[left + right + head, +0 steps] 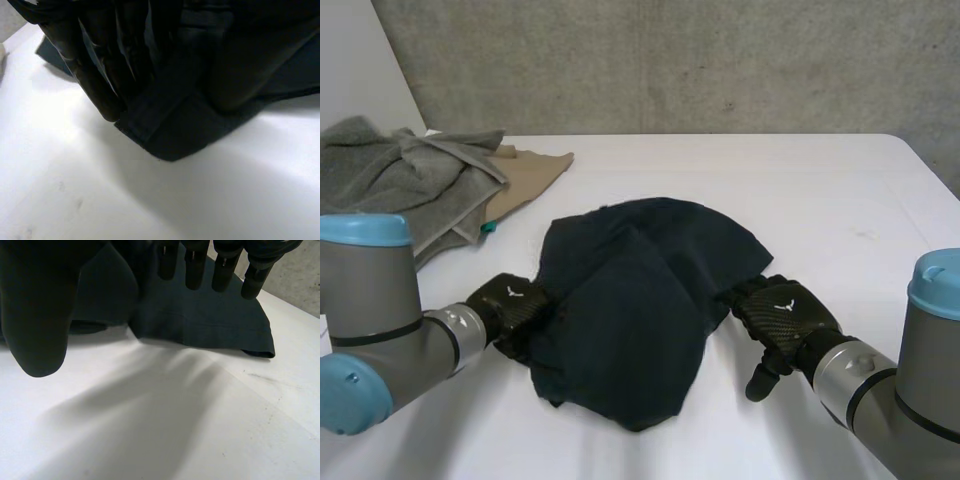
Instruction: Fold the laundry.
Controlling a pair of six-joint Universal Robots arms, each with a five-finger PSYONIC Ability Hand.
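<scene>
A dark navy cloth (640, 310) lies crumpled and partly folded over itself in the middle of the white table (820, 200). My left hand (510, 305) is at the cloth's left edge. In the left wrist view its fingers (85, 65) curl round a hemmed fold of the cloth (170, 125) and lift it off the table. My right hand (782, 318) sits at the cloth's right edge with its thumb hanging towards the table. In the right wrist view its straight fingers (195, 265) hover just above the cloth (210, 320), thumb (35, 325) apart, holding nothing.
A heap of grey towels (410, 170) lies at the table's far left, on top of a tan cloth (525, 180). A small teal bit (488, 228) peeks out under them. A concrete wall stands behind the table.
</scene>
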